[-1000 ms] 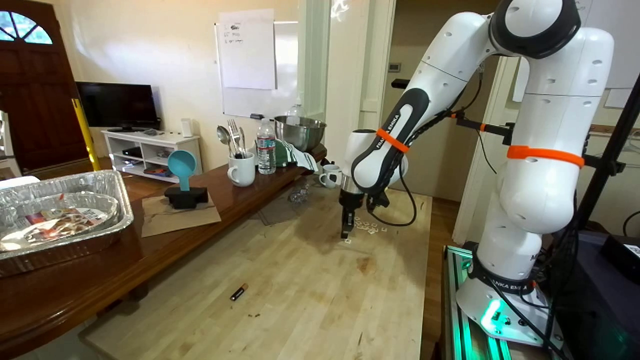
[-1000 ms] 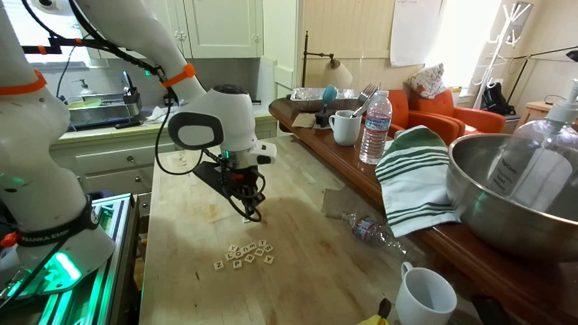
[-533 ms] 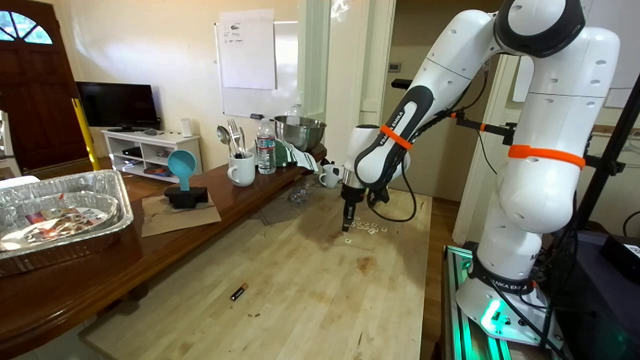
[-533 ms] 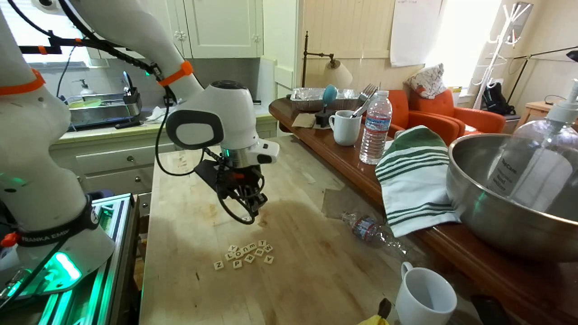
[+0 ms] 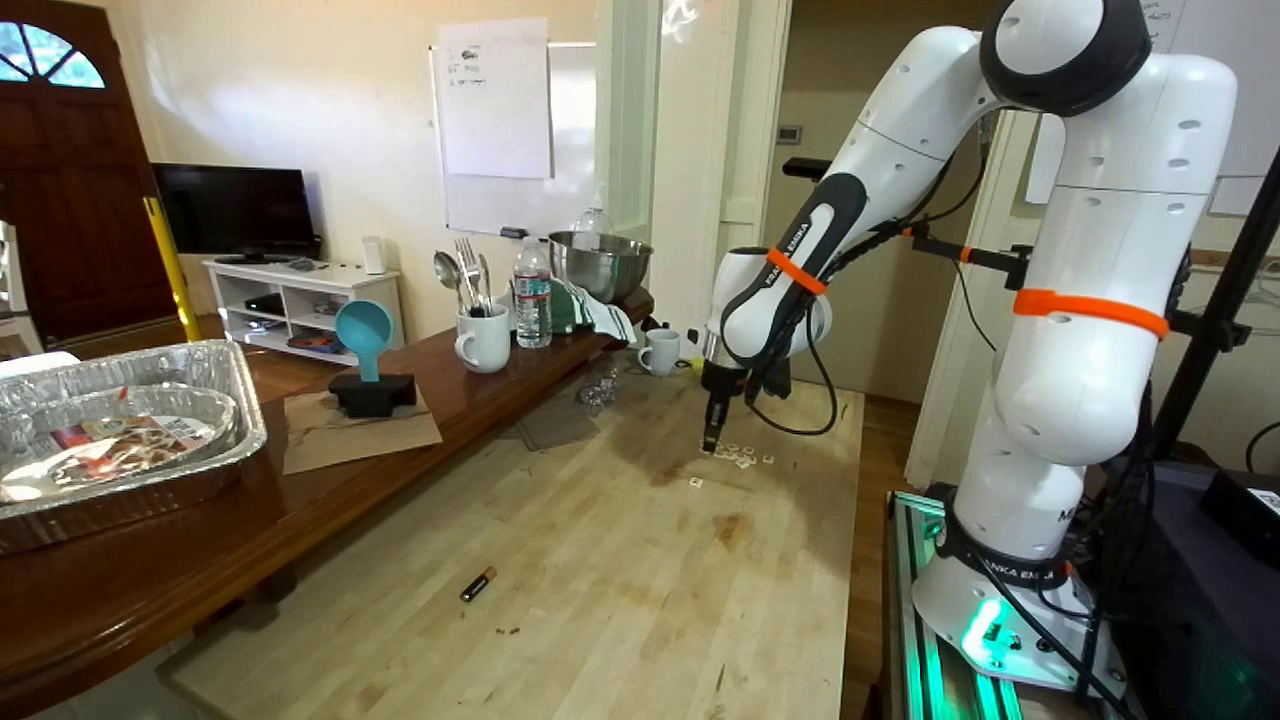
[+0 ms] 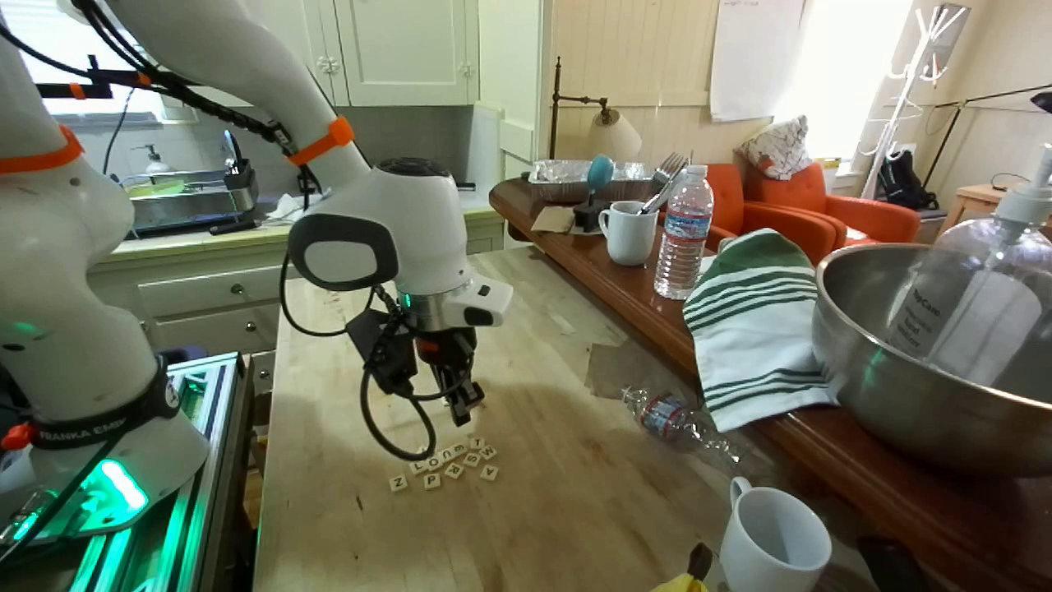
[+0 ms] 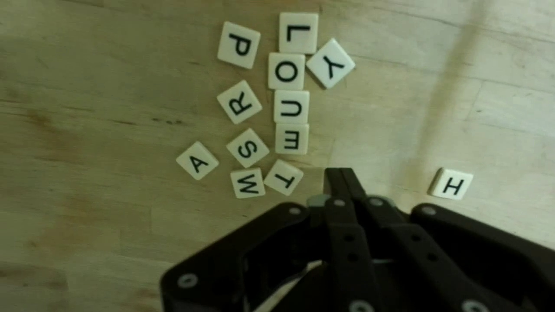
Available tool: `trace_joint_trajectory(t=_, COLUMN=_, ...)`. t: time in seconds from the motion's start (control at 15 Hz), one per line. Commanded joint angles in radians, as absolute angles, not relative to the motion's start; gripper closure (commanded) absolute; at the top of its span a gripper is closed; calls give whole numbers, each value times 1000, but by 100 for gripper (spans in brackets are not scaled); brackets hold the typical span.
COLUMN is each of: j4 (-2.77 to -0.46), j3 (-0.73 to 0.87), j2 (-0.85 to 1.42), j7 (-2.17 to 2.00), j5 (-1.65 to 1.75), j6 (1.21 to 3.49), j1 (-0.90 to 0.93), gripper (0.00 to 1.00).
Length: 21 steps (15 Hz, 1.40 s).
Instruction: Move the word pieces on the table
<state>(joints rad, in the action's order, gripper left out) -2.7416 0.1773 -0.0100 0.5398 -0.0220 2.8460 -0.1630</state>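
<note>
The word pieces are small whitish letter tiles lying flat on the light wood table (image 5: pixel 640 600). In the wrist view L (image 7: pixel 299 21), O (image 7: pixel 275 80), U (image 7: pixel 279 97) and E (image 7: pixel 282 149) form a touching column. Y, P, R, S, A, W and T (image 7: pixel 295 175) lie loose around it. An H tile (image 7: pixel 466 180) lies apart to the right; it also shows in an exterior view (image 5: pixel 695 482). My gripper (image 7: pixel 339 170) is shut, its fingers together with nothing between them. Its tips are beside T, low over the table; contact cannot be told. In an exterior view its cable partly hides the group (image 6: pixel 454 470).
A battery (image 5: pixel 478 584) lies on the table. A crumpled plastic bottle (image 6: pixel 686 427), a cardboard piece (image 6: pixel 604 372), a white mug (image 6: pixel 772 534) and a banana tip (image 6: pixel 682 584) lie along one side. Raised brown furniture (image 5: pixel 330 500) with a foil tray (image 5: pixel 240 390) borders the table.
My gripper has lifted from beside the lone H tile and moved over toward the tile group, tips now near its edge. The tiles show no visible shift.
</note>
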Motion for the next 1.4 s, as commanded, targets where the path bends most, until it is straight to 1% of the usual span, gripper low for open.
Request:
trace_joint_trajectory(t=0.0, j4=-2749, j3=194, j2=8, j7=540, j5=-5, j6=2879, j1=-181, gripper=100)
trace_joint_trajectory(t=0.47, j4=-2747, j3=213, j2=25, j7=537, j5=-6, j6=2883, j1=-205, gripper=100)
trace_joint_trajectory(t=1.33, j4=-2743, j3=189, j2=83, j7=595, j5=-115, j6=2932, j1=-198, gripper=100)
